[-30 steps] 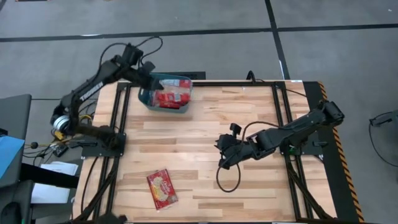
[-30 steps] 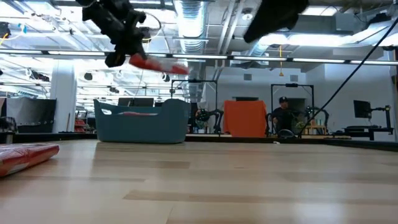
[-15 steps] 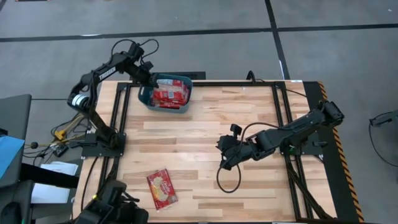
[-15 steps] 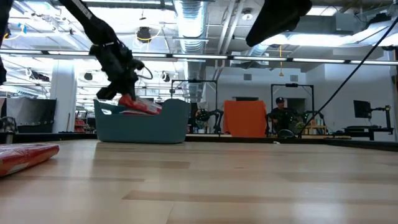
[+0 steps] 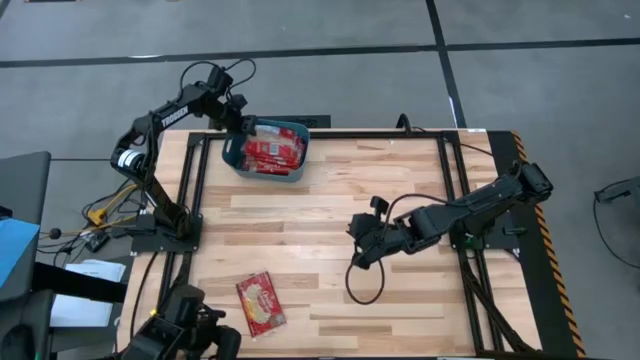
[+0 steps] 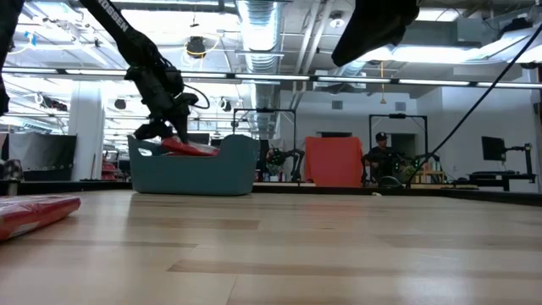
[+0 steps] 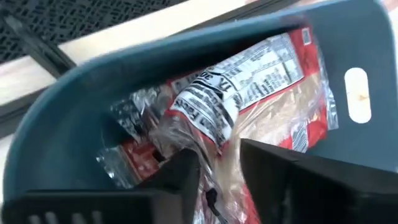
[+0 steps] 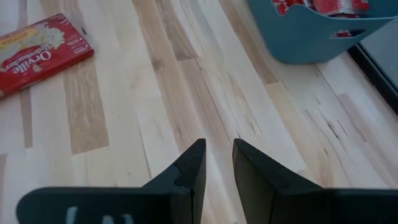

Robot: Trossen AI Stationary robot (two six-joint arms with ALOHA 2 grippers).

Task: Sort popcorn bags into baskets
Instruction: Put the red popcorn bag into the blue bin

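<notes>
The teal bin (image 5: 262,177) (image 6: 195,174) stands at the table's far left and holds several red popcorn bags (image 5: 274,152). My left gripper (image 5: 240,130) (image 6: 165,131) (image 7: 219,160) is over the bin's left end, opening around one more bag (image 6: 193,148) whose white printed side faces up. One bag (image 5: 260,303) (image 6: 34,212) (image 8: 40,53) lies flat on the table near the near-left edge. My right gripper (image 5: 357,252) (image 8: 219,149) hovers open over the table's middle, holding nothing. My left gripper is letting go of the popcorn bag, its two fingers opening around a crinkled end (image 7: 217,146), coming from above and slanting down into the bin. The bag tilts, its free end (image 7: 280,68) lying on the bags inside the bin.
Black frame rails (image 5: 195,200) run along the table's left and right sides. A looped cable (image 5: 365,285) hangs below my right arm. A dark shape (image 5: 185,330) stands at the near-left corner. A person (image 6: 385,157) sits in the room beyond the table.
My left gripper has come down from high above the bin to its rim, carrying the bag with it. The bag was lifted clear of the bin and now lies tilted inside it on the other bags. My right arm has kept still.
</notes>
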